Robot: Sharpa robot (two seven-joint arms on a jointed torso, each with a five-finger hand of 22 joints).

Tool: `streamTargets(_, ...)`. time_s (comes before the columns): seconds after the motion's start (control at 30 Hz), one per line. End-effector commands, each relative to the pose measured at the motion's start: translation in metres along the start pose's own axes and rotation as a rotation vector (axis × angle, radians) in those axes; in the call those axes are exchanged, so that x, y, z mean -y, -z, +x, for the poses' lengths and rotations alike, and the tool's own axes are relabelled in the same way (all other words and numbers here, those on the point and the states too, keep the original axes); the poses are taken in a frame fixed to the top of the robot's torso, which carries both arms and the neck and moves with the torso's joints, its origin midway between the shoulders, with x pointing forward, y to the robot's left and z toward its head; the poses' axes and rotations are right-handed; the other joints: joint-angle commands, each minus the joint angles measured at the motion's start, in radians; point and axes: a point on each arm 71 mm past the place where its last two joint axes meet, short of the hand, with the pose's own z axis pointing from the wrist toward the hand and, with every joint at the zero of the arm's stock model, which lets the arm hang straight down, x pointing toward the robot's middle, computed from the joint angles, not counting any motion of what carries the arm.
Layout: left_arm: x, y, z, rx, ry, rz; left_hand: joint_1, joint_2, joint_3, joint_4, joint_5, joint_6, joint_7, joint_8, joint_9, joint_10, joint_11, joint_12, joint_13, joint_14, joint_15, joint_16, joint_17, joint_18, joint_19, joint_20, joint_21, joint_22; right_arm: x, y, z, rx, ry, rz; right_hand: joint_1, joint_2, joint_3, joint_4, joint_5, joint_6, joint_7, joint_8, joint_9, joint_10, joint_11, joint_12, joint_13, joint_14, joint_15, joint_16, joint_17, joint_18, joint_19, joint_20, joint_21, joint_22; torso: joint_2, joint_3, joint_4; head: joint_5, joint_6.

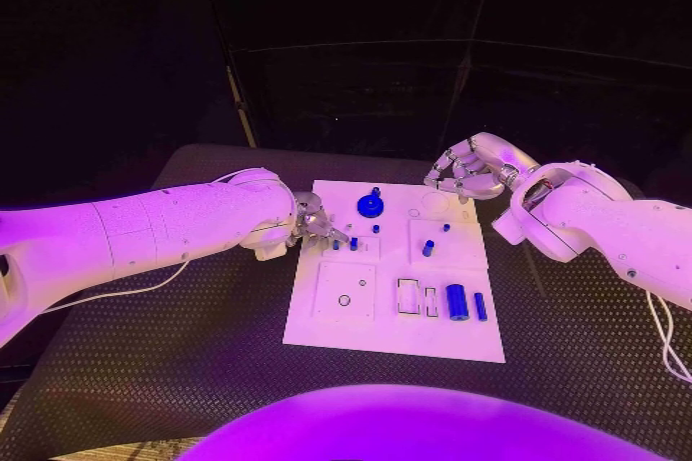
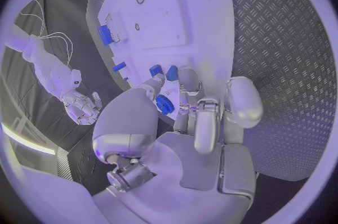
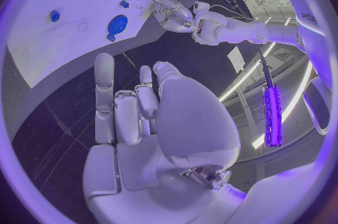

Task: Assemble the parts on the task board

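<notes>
The task board [image 1: 335,316] lies flat in the middle of the black table [image 1: 159,381], and every position below is given against that board. Small blue parts stand or lie on it: a round blue knob [image 1: 371,205] near its far edge, a short blue peg [image 1: 428,247] in its right half, a larger blue cylinder [image 1: 457,301] with a slim blue bar [image 1: 480,306] just beside it near the board's near right corner, and two short blue pegs [image 1: 346,244] close to the board's left edge, toward the far end. The left hand [image 1: 312,231] sits at that left edge, its fingertips [image 2: 188,79] reaching over the board to those two pegs; in the left wrist view the pegs lie directly ahead of the fingertips, touching or very nearly so, and I cannot tell whether either peg is actually pinched. The fingers are drawn fairly close together rather than fanned out. In the same view a round blue piece [image 2: 164,104] shows between the thumb and the fingers. The right hand [image 1: 469,173] hangs off the board's far right corner, apart from all parts, fingers curled loosely inward with nothing in them.
</notes>
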Motion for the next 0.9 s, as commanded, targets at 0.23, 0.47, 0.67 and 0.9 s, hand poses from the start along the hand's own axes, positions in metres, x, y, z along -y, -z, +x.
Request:
streamTargets(0.23, 0.008, 0.007, -0.012, 0.049, 0.166, 0.134, 0.078, 0.026, -0.061, 0.001, 0.006, -0.061, 0.022, -0.008, 0.003, -0.08, 0.019, -0.041, -0.066, 0.079, 0.006, -0.036, 0.17, 0.014, -0.047, 0.004, -0.091, -0.093, -0.001, -0.001, 0.001, 0.004, -0.012, -0.016, 0.008, 0.003, 0.006, -0.001, 0.002, -0.007, -0.001, 0.003, 0.001, -0.006, -0.001, -0.006, -0.003, 0.042, -0.007, -0.005, -0.003, 0.021, -0.009, 0.003, -0.007, -0.005, 0.0, 0.001, -0.0005, -0.005, 0.0)
streamTargets(0.47, 0.023, 0.016, -0.033, 0.158, 0.266, 0.374, 0.205, 0.055, -0.057, -0.038, 0.009, -0.157, 0.079, -0.066, -0.02, -0.239, 0.069, -0.091, -0.094, -0.022, 0.051, -0.181, -0.071, 0.065, -0.213, 0.04, -0.35, -0.353, 0.001, 0.0, 0.0, 0.007, -0.013, -0.013, 0.008, 0.003, 0.006, -0.001, 0.002, -0.007, -0.001, 0.003, 0.001, -0.006, -0.001, -0.006, -0.003, 0.042, -0.007, -0.005, -0.003, 0.021, -0.009, 0.003, -0.007, -0.005, -0.001, 0.0022, -0.0015, -0.009, 0.0)
streamTargets(0.67, 0.04, 0.02, -0.042, 0.237, 0.279, 0.56, 0.349, 0.05, -0.005, -0.104, 0.004, -0.208, 0.142, -0.178, -0.086, -0.437, 0.138, -0.225, -0.186, -0.337, 0.111, -0.567, -0.586, 0.077, -0.351, 0.095, -0.539, -0.494, 0.002, 0.0, 0.0, 0.011, -0.012, -0.012, 0.009, 0.003, 0.007, -0.002, 0.003, -0.008, -0.001, 0.003, 0.001, -0.007, -0.001, -0.007, -0.003, 0.042, -0.007, -0.006, -0.004, 0.021, -0.01, 0.003, -0.008, -0.007, 0.0, 0.0009, -0.0008, -0.016, 0.0)
streamTargets(0.9, 0.065, 0.016, -0.037, 0.236, 0.107, 0.677, 0.461, 0.01, 0.051, -0.184, 0.006, -0.129, 0.131, -0.29, -0.14, -0.395, 0.132, -0.338, -0.311, -0.334, 0.107, -0.604, -0.658, 0.086, -0.327, 0.099, -0.589, -0.545, 0.0, -0.001, 0.001, 0.008, -0.015, -0.015, 0.009, 0.003, 0.007, -0.002, 0.003, -0.009, -0.001, 0.003, 0.001, -0.007, -0.001, -0.007, -0.003, 0.042, -0.007, -0.006, -0.004, 0.021, -0.01, 0.003, -0.008, -0.007, 0.001, 0.0003, -0.0015, -0.019, 0.0)
